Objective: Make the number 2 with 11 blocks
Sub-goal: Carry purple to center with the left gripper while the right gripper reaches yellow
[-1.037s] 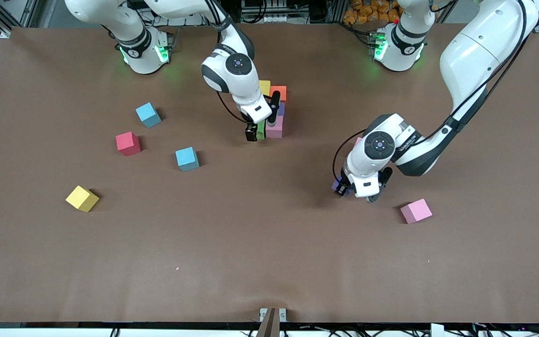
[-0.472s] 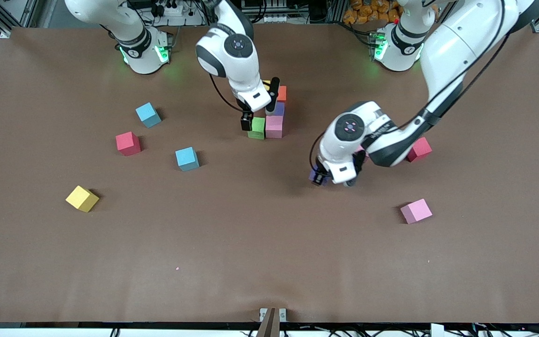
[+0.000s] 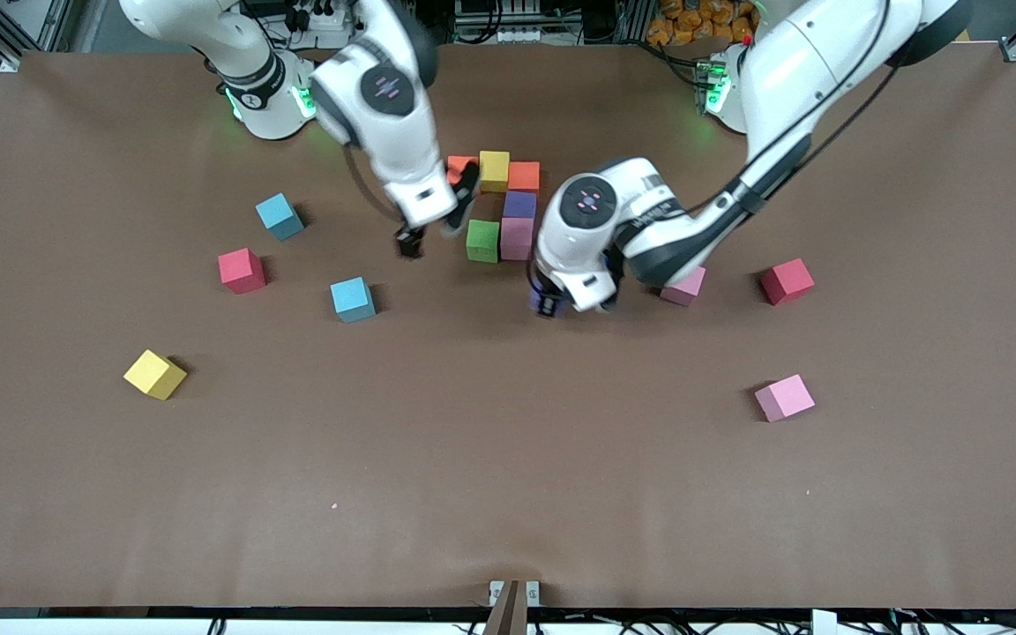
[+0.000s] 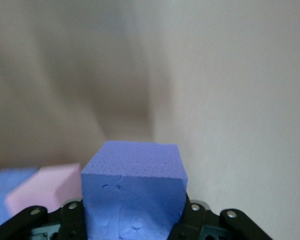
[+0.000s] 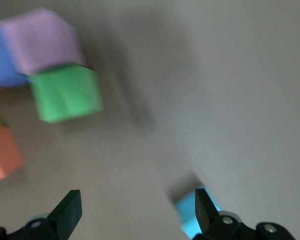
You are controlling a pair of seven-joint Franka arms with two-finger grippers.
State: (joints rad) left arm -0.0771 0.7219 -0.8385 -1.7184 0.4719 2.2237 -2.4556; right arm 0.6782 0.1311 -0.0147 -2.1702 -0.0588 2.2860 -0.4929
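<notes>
In the upper middle of the front view stands the partly built number 2 [image 3: 501,205]: an orange block [image 3: 459,168], a yellow block [image 3: 495,170] and a second orange block [image 3: 524,175] in a row, a purple block [image 3: 519,205] below the last of these, and a green block [image 3: 482,241] touching a pink block [image 3: 517,238] in the row below that.

The left gripper [image 3: 568,302] sits in the middle of the front view, just below the pink block of the figure, clamped on a second purple block [image 4: 133,192], which fills the lower middle of the left wrist view between the fingers [image 4: 196,220].

The right gripper [image 3: 434,231] hangs in the upper middle of the frame, beside the green block toward the right arm's end of the table, its jaws spread wide and holding nothing.

Loose blocks lie around. Two light blue blocks [image 3: 280,216] [image 3: 353,299], a red block [image 3: 242,270] and a yellow block [image 3: 155,374] are in the left half of the frame. A pink block [image 3: 683,287], a red block [image 3: 787,281] and another pink block [image 3: 784,397] are in the right half, on the brown table [image 3: 508,476].
</notes>
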